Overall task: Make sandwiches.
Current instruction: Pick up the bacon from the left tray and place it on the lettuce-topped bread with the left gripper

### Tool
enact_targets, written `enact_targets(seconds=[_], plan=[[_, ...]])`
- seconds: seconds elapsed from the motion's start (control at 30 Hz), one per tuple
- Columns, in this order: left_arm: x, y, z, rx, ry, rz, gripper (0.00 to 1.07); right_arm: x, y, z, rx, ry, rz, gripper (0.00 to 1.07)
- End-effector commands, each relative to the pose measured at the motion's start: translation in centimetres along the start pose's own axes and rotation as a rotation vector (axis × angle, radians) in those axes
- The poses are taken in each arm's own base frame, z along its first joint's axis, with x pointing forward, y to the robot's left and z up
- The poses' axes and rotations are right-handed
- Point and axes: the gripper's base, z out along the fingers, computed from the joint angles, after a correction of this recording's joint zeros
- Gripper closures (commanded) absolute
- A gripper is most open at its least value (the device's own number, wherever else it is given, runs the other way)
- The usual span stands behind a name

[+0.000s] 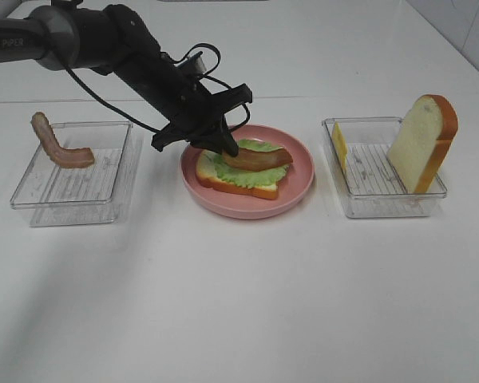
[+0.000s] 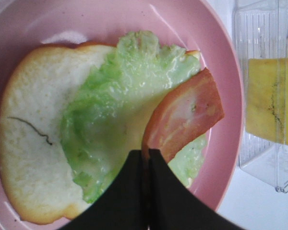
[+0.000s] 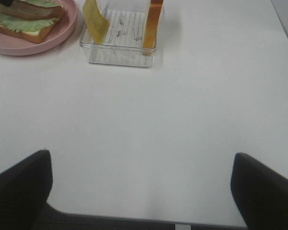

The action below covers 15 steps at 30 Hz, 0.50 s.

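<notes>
High view: the left pincer (image 1: 223, 147) is clamped on one end of a bacon strip (image 1: 262, 157), which reaches out ahead of it over the lettuce (image 1: 217, 166) and bread (image 1: 238, 187).

Left wrist view: the jaws meet on the strip's tip. It is best to lower the strip flat and centred before letting go.

Right wrist view: the right pincer (image 3: 143, 191) stands apart and empty over the desk (image 3: 158, 120), with the sandwich (image 3: 26, 26) well ahead of it.

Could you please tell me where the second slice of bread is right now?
In the high view the bread slice stands on edge at the right end of the right-hand tray, across from the cheese.
</notes>
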Motion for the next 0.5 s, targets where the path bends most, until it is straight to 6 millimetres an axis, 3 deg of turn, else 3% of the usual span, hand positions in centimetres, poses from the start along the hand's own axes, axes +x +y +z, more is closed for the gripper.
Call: enact_targets(seconds=[0.03,0.23,0.3,0.33,0.37,0.4,0.43,0.47,0.5], plan=[[-0.2,-0.26,-0.31,0.001,-0.011,0.017,1.07,0.27,0.0,-0.39,0.004,-0.038,0.002,0.09],[-0.21,-0.26,-0.31,0.001,-0.012,0.02,1.0,0.27,0.0,-0.39,0.004,-0.038,0.002,0.09],[-0.18,-0.26,-0.31,0.001,-0.008,0.02,0.69,0.27,0.0,-0.39,0.004,-0.038,0.002,0.09],[-0.18,-0.26,-0.31,0.001,-0.008,0.02,0.69,0.27,0.0,-0.39,0.004,-0.038,0.002,0.09],[-0.17,-0.26,-0.31,0.001,-0.007,0.02,0.57,0.27,0.0,-0.39,0.004,-0.038,0.002,0.09],[-0.17,-0.26,-0.31,0.001,-0.007,0.02,0.57,0.27,0.0,-0.39,0.004,-0.038,0.002,0.09],[-0.2,-0.34,-0.41,0.002,-0.009,0.022,0.36,0.27,0.0,-0.39,0.004,-0.038,0.002,0.09],[-0.25,-0.52,-0.66,0.005,-0.014,0.026,0.26,0.27,0.0,-0.39,0.004,-0.038,0.002,0.09],[-0.25,-0.52,-0.66,0.005,-0.014,0.026,0.26,0.27,0.0,-0.39,0.004,-0.038,0.002,0.09]])
